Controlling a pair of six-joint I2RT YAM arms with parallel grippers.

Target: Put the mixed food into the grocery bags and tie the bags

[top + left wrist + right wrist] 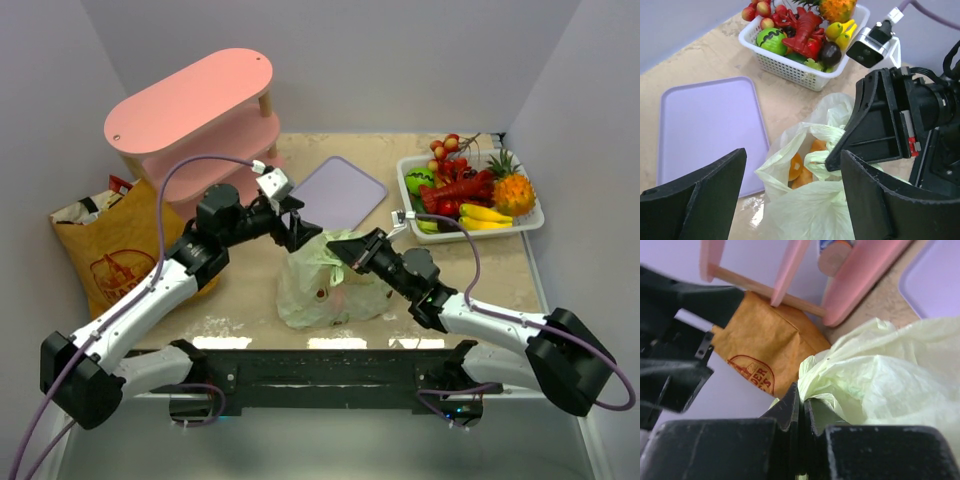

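The left arm rises from its base at the near left corner of the table [500,270], slants up and inward to a raised elbow, then bends its forearm toward the middle. This leaves the left gripper [297,225] hanging just above the far-left side of the pale-green plastic bag [320,290]. In the left wrist view its fingers [695,200] are spread wide with nothing between them, and they frame the bag's open mouth below, where orange pieces [800,170] lie inside. The right arm comes from the near right corner, lies low along the near edge, and reaches inward and slightly up to meet the bag from the right. The right gripper [345,250] has its fingers pressed together on a fold of the bag's upper rim. The right wrist view shows the thin film caught at the tips [801,395], and the left wrist view shows the same pinch at a twisted strip of plastic. The two grippers are close, facing each other across the bag's top. The plastic bag sits crumpled at the middle of the table, toward the near edge. The brown paper bag [110,250] with its red round print lies at the left edge, beside the pink shelf [190,100] in the far left corner. A lavender tray [340,190] lies just beyond the plastic bag, and a white basket [528,222] of toy fruit fills the far right corner.
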